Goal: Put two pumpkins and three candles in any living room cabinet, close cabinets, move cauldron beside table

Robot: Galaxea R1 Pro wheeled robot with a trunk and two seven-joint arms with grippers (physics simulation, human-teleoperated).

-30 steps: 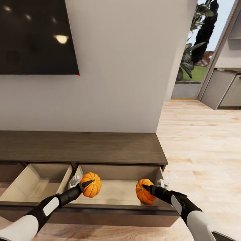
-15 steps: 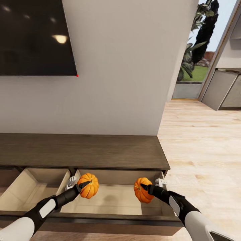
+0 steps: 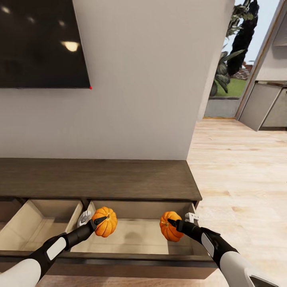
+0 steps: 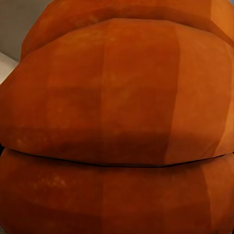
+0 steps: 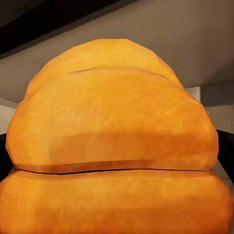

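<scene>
Two pumpkins hang over the right-hand open drawer (image 3: 135,235) of the cabinet (image 3: 99,179). The left pumpkin (image 3: 105,221) sits above the drawer's left end, held by the left fingers (image 3: 99,220), which are closed on its near side. The right pumpkin (image 3: 170,227) sits above the drawer's right end, gripped by the right fingers (image 3: 172,223). In each wrist view the orange ribbed skin (image 4: 117,122) (image 5: 114,141) is pressed close to the camera. A second open drawer (image 3: 36,223) lies to the left, pale wood inside. Above the cabinet is a pale wall (image 3: 139,79) with a dark screen (image 3: 40,44) at far left. Wood floor (image 3: 239,167) runs right toward a doorway with greenery (image 3: 233,52).
</scene>
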